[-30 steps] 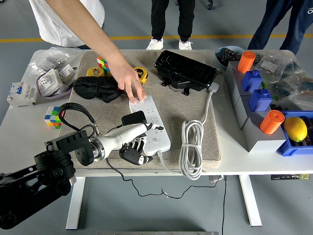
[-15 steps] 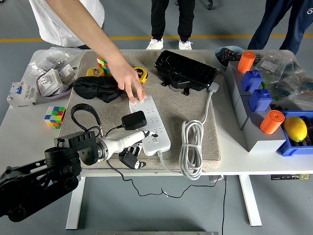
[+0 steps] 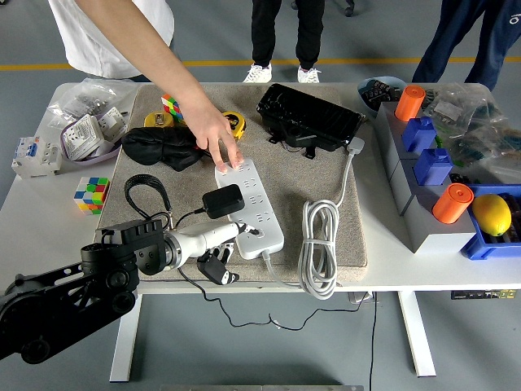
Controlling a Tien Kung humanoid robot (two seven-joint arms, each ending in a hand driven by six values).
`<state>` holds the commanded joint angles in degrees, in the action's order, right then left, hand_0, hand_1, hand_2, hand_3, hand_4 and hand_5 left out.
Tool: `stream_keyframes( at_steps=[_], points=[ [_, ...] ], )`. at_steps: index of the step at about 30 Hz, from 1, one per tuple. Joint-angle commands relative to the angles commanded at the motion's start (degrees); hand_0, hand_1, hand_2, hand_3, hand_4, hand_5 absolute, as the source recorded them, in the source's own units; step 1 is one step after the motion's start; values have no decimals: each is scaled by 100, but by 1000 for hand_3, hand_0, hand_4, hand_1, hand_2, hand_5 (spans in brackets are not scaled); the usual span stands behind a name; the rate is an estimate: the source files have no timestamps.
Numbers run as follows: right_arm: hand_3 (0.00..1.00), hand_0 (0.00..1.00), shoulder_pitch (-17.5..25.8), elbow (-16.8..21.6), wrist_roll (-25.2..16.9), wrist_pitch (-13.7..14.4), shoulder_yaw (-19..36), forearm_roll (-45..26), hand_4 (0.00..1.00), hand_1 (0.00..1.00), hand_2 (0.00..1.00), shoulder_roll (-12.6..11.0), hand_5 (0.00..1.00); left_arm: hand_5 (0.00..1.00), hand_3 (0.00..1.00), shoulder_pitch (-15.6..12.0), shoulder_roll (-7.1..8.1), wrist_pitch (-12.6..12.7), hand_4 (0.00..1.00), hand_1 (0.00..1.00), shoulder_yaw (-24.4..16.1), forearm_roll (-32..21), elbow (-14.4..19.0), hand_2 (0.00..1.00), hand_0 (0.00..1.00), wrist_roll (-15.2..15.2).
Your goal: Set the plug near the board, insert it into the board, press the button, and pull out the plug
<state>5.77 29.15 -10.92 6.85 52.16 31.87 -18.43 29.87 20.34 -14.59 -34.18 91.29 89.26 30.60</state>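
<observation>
— What does the plug [image 3: 222,200] look like, and where is it?
— A black boxy adapter with a thin black cord; it sits on the white board's [image 3: 251,208] left edge, on the grey mat [image 3: 326,175] over the tabletop [image 3: 37,195].
— What changed?
— The left hand [image 3: 218,259] has come down a little since a moment ago; the plug stays put.
— The hand's pose?
— Low at the mat's front edge, one finger stretched to the board, the rest curled under, holding nothing; a person's hand [image 3: 216,140] presses the board's far end.
</observation>
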Motion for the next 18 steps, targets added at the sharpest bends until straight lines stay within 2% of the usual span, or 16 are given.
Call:
stream_keyframes(
  at_steps=[18],
  points=[
    [541,621,14,-1,-4,2,43,6,628,618,579,15,125,2,926,82,-68,-22,734,123,97,-31,-62,189,57,18]
  ],
)
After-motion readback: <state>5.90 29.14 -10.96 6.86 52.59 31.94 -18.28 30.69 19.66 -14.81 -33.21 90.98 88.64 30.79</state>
